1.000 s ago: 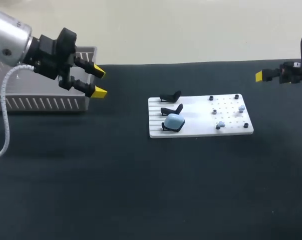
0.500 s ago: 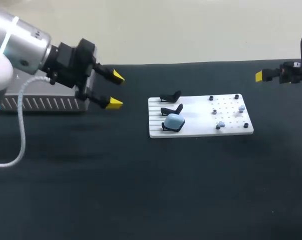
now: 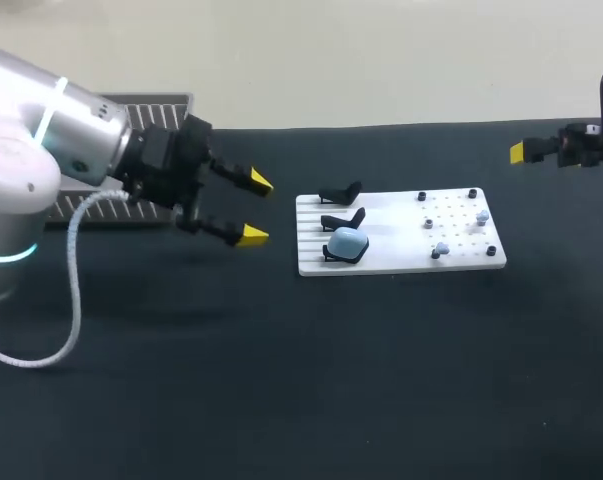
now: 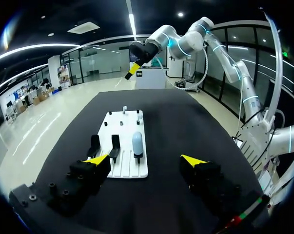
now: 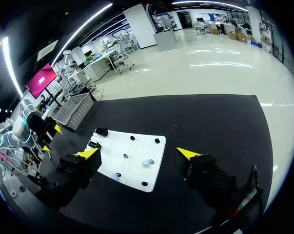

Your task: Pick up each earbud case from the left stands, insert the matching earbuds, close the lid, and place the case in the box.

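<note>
Presently, in the head view, the black bench [image 3: 281, 380] carries one white plate [image 3: 391, 228] near its centre. The left arm enters from 9 o'clock. The left tool [image 3: 256, 209] hangs above the bench just beside the plate's 9 o'clock edge, apart from it. Its fingers are spread wide with nothing between them, and the tips point toward 3 o'clock. In the left wrist view the left tool [image 4: 146, 160] is equally wide, and the plate [image 4: 132, 168] lies directly ahead of it.

Three black stands [image 3: 344, 218] occupy the plate's 9 o'clock portion, in a row running near to far. The nearest stand holds the pale blue earbud case [image 3: 348, 242]. In the left wrist view the earbud case [image 4: 137, 142] stands upright on that stand, ahead of the tool.

The plate's 3 o'clock portion is a grid of holes with black pegs [image 3: 472, 193] at its corners. Two pale blue earbuds [image 3: 442, 247] sit on this grid, one toward 7 o'clock and one toward 3 o'clock.

The right tool [image 3: 521, 152] is at 2 o'clock from the plate, well apart, over the bench's far edge. In the right wrist view the right tool [image 5: 138, 153] is wide, gripping nothing, with the plate [image 5: 137, 148] and earbuds [image 5: 147, 162] ahead of it.

The grey slatted box [image 3: 166, 103] stands at the bench's 10 o'clock far corner, partly hidden behind the left arm.
</note>
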You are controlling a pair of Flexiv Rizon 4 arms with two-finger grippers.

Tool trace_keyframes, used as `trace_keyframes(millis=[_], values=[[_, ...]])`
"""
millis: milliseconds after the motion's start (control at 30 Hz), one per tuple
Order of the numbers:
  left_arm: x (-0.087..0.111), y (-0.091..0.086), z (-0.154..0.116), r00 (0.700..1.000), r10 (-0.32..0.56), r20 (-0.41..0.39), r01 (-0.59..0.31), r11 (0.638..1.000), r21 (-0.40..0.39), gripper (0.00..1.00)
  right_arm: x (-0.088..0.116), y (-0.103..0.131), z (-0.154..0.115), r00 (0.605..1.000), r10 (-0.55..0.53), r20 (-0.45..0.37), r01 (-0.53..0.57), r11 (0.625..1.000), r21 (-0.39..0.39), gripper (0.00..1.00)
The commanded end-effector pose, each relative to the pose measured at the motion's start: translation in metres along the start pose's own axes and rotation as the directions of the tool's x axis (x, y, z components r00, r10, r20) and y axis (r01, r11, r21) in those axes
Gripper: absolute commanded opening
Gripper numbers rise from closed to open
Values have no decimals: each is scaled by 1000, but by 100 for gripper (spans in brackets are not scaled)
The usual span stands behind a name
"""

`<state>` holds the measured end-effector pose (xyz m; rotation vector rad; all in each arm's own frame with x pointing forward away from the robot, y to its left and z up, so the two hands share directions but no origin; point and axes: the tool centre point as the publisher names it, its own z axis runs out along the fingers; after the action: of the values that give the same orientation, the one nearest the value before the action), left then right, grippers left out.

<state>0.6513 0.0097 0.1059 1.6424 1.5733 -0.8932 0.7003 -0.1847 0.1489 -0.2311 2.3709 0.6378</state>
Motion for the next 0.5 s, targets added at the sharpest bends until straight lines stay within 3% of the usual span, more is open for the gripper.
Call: trace_keyframes(millis=[33, 500], values=[[11, -4, 17, 1000, -4, 31, 4, 1000, -18, 100, 0, 0, -1, 1000, -1, -1, 1, 1000, 1, 100], [16, -3, 50, 997, 5, 71, -7, 999, 33, 100, 0, 0, -1, 1000, -1, -1, 1, 1000, 1, 100]])
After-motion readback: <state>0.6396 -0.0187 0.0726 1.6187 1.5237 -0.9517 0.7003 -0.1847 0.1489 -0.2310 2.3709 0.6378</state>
